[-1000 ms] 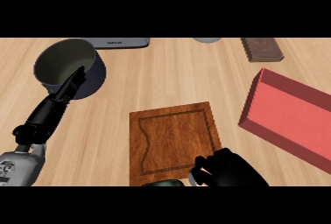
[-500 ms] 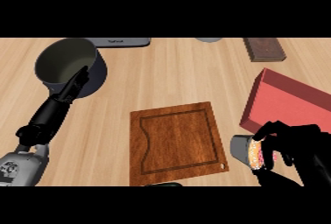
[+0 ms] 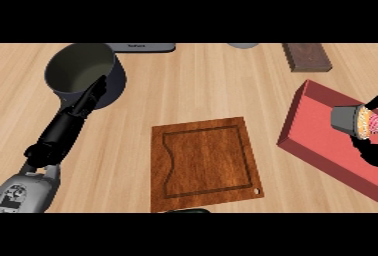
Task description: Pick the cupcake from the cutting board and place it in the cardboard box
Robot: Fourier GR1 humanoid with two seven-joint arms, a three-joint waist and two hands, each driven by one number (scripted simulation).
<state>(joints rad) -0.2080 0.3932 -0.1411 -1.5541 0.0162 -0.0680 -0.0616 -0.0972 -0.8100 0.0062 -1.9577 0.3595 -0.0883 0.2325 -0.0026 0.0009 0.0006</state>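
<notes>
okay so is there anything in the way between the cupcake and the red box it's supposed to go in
Nothing visible is. The cupcake, lying tilted on its side in the right hand at the view's right edge, already shows over the red box, whose floor looks bare there. The cutting board lies apart to the left.

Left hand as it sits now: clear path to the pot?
Probably yes. The left hand is open, its straight fingers already lying against the pot side, with nothing between them. The cutting board sits apart, toward the right.
</notes>
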